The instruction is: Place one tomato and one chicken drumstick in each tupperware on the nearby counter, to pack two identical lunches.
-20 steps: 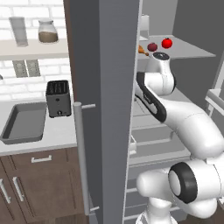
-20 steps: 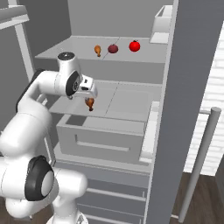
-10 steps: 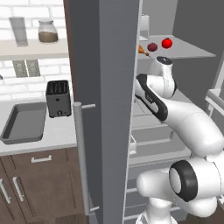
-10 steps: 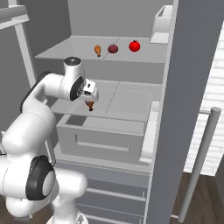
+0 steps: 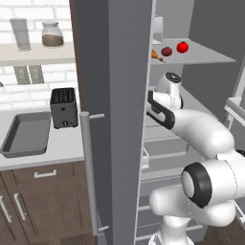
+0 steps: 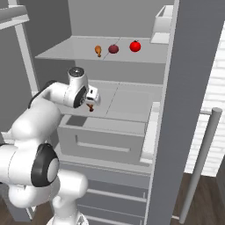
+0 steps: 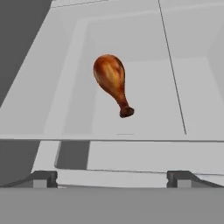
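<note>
— Where's the chicken drumstick (image 7: pixel 113 82)?
— Centre of the hand view, lying on the pale fridge shelf (image 7: pixel 144 96), bone end toward lower right.
— And the hand (image 7: pixel 112 178)?
— Fingers spread wide, gripping nothing — drumstick lies beyond them.

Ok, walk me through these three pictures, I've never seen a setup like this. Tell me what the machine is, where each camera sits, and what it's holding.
The machine is a white robot arm on a driving base, reaching into an open fridge in a rendered kitchen. Two pictures come from cameras on the base, one behind the arm on each side. The third comes from a camera on the hand, looking along the gripper. Its two dark tips stand wide apart and hold nothing. Ahead of it a drumstick lies on a fridge shelf. On the shelf above sit another drumstick, a dark red round thing and a tomato. The left base picture shows the counter with a grey tray and a toaster.
</note>
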Robot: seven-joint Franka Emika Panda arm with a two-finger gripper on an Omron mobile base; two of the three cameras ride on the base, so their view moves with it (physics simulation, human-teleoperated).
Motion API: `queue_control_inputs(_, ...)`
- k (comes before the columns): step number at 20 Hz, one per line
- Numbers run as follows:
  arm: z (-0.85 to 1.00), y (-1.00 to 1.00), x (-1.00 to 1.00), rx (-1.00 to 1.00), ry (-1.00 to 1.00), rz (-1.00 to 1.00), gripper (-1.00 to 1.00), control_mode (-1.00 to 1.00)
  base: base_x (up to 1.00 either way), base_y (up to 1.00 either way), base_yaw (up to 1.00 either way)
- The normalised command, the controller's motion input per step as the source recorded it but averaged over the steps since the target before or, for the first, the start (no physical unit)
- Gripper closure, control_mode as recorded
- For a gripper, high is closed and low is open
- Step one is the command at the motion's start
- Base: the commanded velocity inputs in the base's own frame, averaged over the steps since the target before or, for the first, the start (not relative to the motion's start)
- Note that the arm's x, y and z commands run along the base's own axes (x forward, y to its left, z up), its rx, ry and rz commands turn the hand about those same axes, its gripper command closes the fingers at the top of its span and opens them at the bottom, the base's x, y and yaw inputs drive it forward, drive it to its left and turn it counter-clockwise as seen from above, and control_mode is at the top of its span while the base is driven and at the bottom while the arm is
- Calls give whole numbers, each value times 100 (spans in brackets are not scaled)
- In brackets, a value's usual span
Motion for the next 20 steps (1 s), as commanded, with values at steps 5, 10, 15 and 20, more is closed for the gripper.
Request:
queue_control_inputs(5, -23, 1, 46, 0, -3, 0, -100, -100, 0, 0, 0)
queue_control_inputs(10, -25, 3, 70, -6, -1, 0, -100, -100, 0, 0, 0)
queue_control_inputs(15, -17, 1, 50, -5, 0, 0, -100, -100, 0, 0, 0)
queue_control_inputs(20, -9, 0, 37, 0, 0, 0, -100, -100, 0, 0, 0)
